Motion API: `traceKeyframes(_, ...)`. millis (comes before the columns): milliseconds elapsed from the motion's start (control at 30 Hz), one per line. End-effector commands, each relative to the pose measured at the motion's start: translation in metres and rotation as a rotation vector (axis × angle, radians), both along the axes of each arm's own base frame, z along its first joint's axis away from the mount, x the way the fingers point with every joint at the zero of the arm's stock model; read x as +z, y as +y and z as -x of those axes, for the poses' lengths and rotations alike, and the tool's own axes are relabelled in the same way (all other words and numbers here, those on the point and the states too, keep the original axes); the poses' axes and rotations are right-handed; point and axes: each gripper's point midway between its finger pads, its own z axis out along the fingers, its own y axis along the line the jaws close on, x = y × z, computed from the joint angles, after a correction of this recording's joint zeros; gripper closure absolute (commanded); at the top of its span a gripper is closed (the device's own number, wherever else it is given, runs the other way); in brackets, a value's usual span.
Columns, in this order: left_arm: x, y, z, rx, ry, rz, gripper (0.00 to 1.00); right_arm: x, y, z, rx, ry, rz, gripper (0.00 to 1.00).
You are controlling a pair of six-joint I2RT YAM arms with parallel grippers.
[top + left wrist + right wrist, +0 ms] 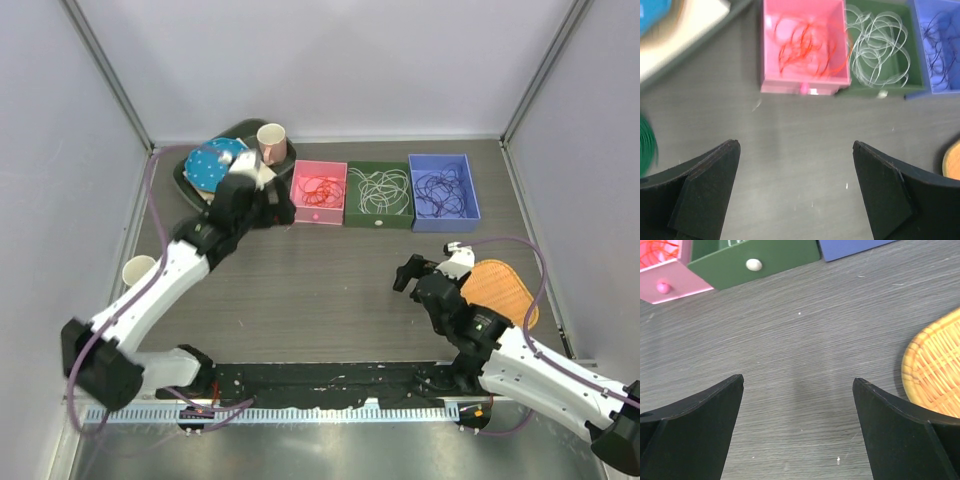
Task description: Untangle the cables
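The thin red-orange cable (318, 188) lies coiled in a pink open box (335, 216). The white cable (380, 190) fills the green box (395, 222) and the dark purple cable (440, 190) the blue box (445, 224). All are loose loops with no single long axis, in a row running left to right. A green cable (646, 145) shows blurred at the left. A woven orange tray (500, 290) lies beside the right gripper (798, 425). That and the left gripper (796, 185) are spread wide, holding nothing.

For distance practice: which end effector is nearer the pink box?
Left. The left end effector is beside the pink box; the right end effector is away by the wicker tray.
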Motion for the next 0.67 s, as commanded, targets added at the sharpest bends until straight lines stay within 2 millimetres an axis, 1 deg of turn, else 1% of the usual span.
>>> traceKeyframes(0,-0.059,0.026,0.059,0.094,0.066,0.129,0.00,0.007,-0.013,-0.006,-0.105,-0.011,0.017,0.04)
traceKeyframes(33,-0.072,0.032,0.069,0.123,0.087,0.139,0.00,0.005,-0.012,-0.006,-0.107,0.000,0.027,0.04)
traceKeyframes(67,-0.107,0.047,0.084,0.169,0.144,0.111,0.00,0.003,-0.013,-0.006,-0.116,0.004,0.036,0.04)
traceKeyframes(100,-0.109,0.052,0.092,0.195,0.143,0.146,0.00,0.003,-0.015,-0.007,-0.127,0.004,0.042,0.04)
traceKeyframes(133,-0.118,0.057,0.098,0.203,0.154,0.136,0.00,0.002,-0.016,-0.008,-0.139,0.008,0.045,0.04)
traceKeyframes(167,-0.128,0.067,0.103,0.234,0.159,0.107,0.00,0.001,-0.018,-0.009,-0.165,0.011,0.044,0.04)
traceKeyframes(233,-0.127,0.079,0.110,0.276,0.159,0.093,0.00,0.002,-0.014,-0.011,-0.169,0.013,0.033,0.04)
traceKeyframes(333,-0.114,0.082,0.115,0.270,0.132,0.110,0.00,-0.002,-0.006,-0.014,-0.143,0.038,0.045,0.04)
traceKeyframes(367,-0.115,0.082,0.116,0.265,0.129,0.115,0.00,-0.001,-0.004,-0.016,-0.143,0.045,0.053,0.04)
traceKeyframes(400,-0.113,0.079,0.117,0.251,0.122,0.127,0.00,-0.002,-0.004,-0.016,-0.136,0.050,0.076,0.04)
traceKeyframes(433,-0.109,0.081,0.118,0.251,0.107,0.139,0.00,-0.001,-0.004,-0.017,-0.137,0.052,0.087,0.04)
traceKeyframes(467,-0.110,0.081,0.119,0.250,0.106,0.138,0.00,0.002,-0.003,-0.018,-0.138,0.054,0.093,0.04)
traceKeyframes(533,-0.105,0.086,0.121,0.262,0.093,0.135,0.00,0.001,-0.005,-0.019,-0.136,0.054,0.123,0.04)
traceKeyframes(567,-0.105,0.088,0.122,0.266,0.089,0.134,0.00,0.000,-0.007,-0.019,-0.141,0.051,0.126,0.04)
traceKeyframes(633,-0.105,0.091,0.124,0.277,0.083,0.134,0.00,0.005,-0.006,-0.020,-0.140,0.028,0.099,0.03)
